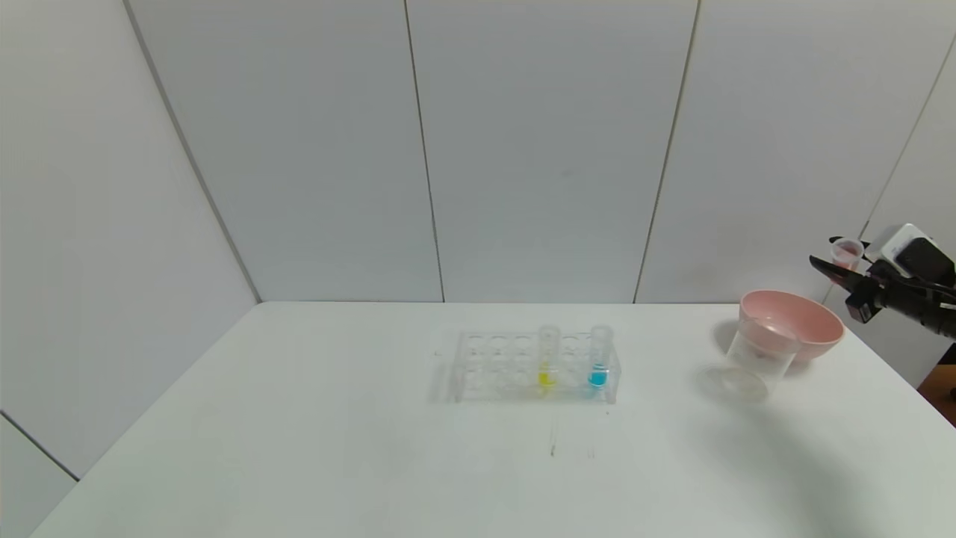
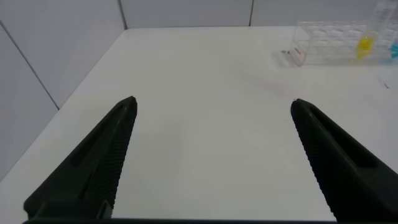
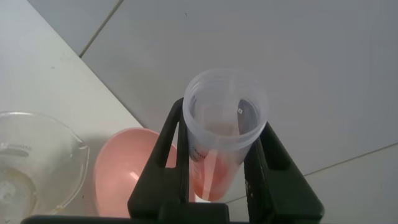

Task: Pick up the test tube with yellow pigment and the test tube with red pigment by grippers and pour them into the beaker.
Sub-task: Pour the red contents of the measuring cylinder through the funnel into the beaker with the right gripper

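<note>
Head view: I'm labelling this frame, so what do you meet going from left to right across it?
Clear tube rack → yellow tube → blue tube → beaker → right claw holding the red tube. The pink bowl overlaps the beaker, so it is left out.

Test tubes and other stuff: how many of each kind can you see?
Test tubes: 3 — the test tube with yellow pigment and a blue one in the rack, the test tube with red pigment held by the right gripper.
Rack: 1
Beaker: 1
Pink bowl: 1
Total: 6
</note>
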Motion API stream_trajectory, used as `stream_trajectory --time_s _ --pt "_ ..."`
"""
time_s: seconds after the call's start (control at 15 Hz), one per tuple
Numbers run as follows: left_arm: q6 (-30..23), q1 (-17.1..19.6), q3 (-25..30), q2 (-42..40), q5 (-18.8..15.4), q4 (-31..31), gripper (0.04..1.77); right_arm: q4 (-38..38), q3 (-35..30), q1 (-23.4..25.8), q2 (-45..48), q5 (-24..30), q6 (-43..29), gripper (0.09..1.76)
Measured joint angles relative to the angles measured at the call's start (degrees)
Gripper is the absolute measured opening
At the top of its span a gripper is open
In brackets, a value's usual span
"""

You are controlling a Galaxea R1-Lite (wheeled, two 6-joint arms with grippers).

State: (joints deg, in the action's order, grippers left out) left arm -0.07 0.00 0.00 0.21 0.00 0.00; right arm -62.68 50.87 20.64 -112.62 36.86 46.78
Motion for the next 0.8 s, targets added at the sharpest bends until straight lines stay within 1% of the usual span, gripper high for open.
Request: stream_trajectory --time_s 0.2,0.47,0.8 --pt "0.0 0.0 0.0 0.0 0.0 0.0 1.76 0.0 -0.4 0.8 -1.1 0.9 1.7 0.56" --pt "0.0 0.0 0.0 0.0 0.0 0.0 1.76 0.3 -0.3 1.6 -1.8 1.0 7.3 0.56" --pt "0.0 0.0 0.0 0.0 0.0 0.0 1.76 0.5 -0.5 1.3 -2.1 1.0 7.7 0.56"
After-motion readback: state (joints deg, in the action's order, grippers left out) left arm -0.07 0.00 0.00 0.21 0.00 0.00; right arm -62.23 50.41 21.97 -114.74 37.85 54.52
